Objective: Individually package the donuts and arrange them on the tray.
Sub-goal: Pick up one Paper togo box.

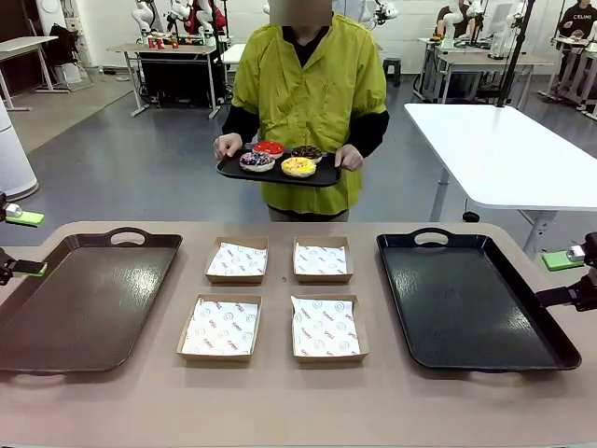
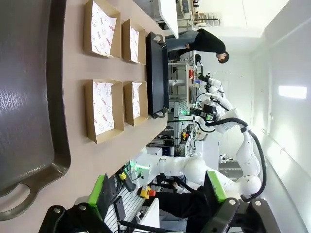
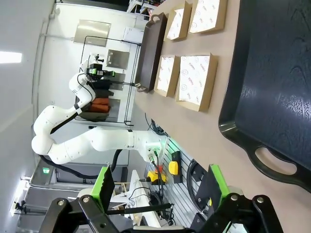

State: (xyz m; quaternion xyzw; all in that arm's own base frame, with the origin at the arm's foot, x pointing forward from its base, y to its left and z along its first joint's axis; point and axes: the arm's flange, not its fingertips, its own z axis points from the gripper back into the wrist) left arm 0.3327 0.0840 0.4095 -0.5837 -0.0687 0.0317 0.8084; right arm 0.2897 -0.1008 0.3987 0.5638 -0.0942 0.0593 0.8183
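4 donuts point(image 1: 256, 161) sit on a small black serving tray point(image 1: 322, 177), well beyond the boxes point(image 1: 222, 327) and past the table's far edge, carried at waist height by a person point(image 1: 308, 84) in a yellow-green top, a hand point(image 1: 227, 145) at each end. On it: red donut point(image 1: 269, 147) & choc donut point(image 1: 306, 152) at the back, purple donut point(image 1: 255, 159) & yellow donut point(image 1: 298, 167) nearer the boxes. None packed yet.

Boxes: 4 brown card trays in a 2x2 block mid-table point(image 1: 280, 411), each lined w/ white printed paper and otherwise empty, small gaps between them.

Just left of the boxes lies a big brown tray point(image 1: 84, 299), handle at its far end. Just right of the boxes is a big black tray point(image 1: 466, 299), same shape.

Left gripper point(image 1: 19, 243) is out past the brown tray from the boxes, at the picture's edge; jaws spread wide, green pads well apart, nothing between. Right gripper point(image 1: 571, 278) is out past the black tray from the boxes; jaws likewise wide, holding nothing. Both wrist cams agree: fingers far apart w/ only the room seen in the gap.
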